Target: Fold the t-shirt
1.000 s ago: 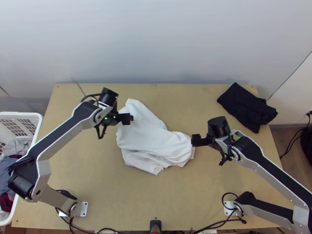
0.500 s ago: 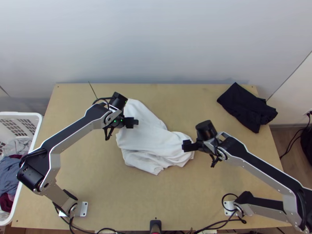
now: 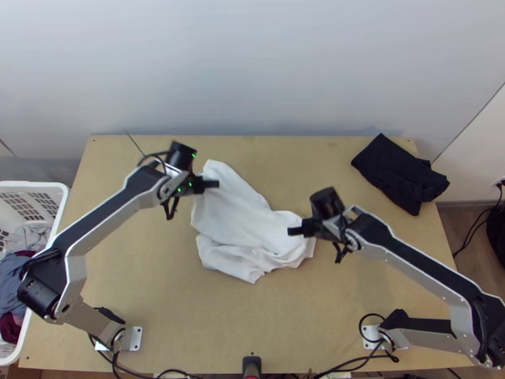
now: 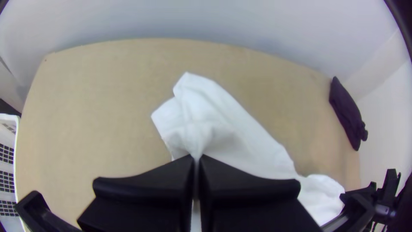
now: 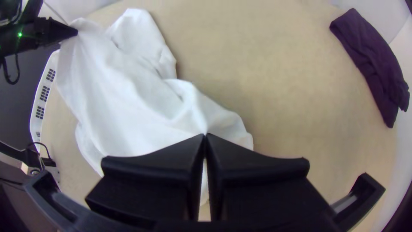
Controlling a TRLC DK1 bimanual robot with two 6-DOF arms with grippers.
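Top view: white shirt (image 3: 243, 221) lies mid worktop (image 3: 145, 284), bunched & creased, w/ one narrow part pointing to the far edge & a wider, rumpled part nearer the arms' bases. L gripper (image 3: 214, 184) is over its far L part; R gripper (image 3: 292, 231) is over its R end. Dark cloth (image 3: 401, 177) lies folded up at the far R corner, well apart from the shirt. White basket (image 3: 65, 192) stands beside the worktop's L edge w/ mixed clothes (image 3: 14, 281) inside, grey, blue & dark red.

L wrist view: L gripper (image 4: 197, 157) has its fingers closed tog., pinching a bit of shirt at the tips; creases run in to the pinch, & fabric also shows btwn & below them.

R wrist view: R gripper (image 5: 205, 135) likewise has fingers tog., pinching shirt fabric near its R end, w/ a raised crease leading to the tips. Shirt sags btwn the 2 grippers.
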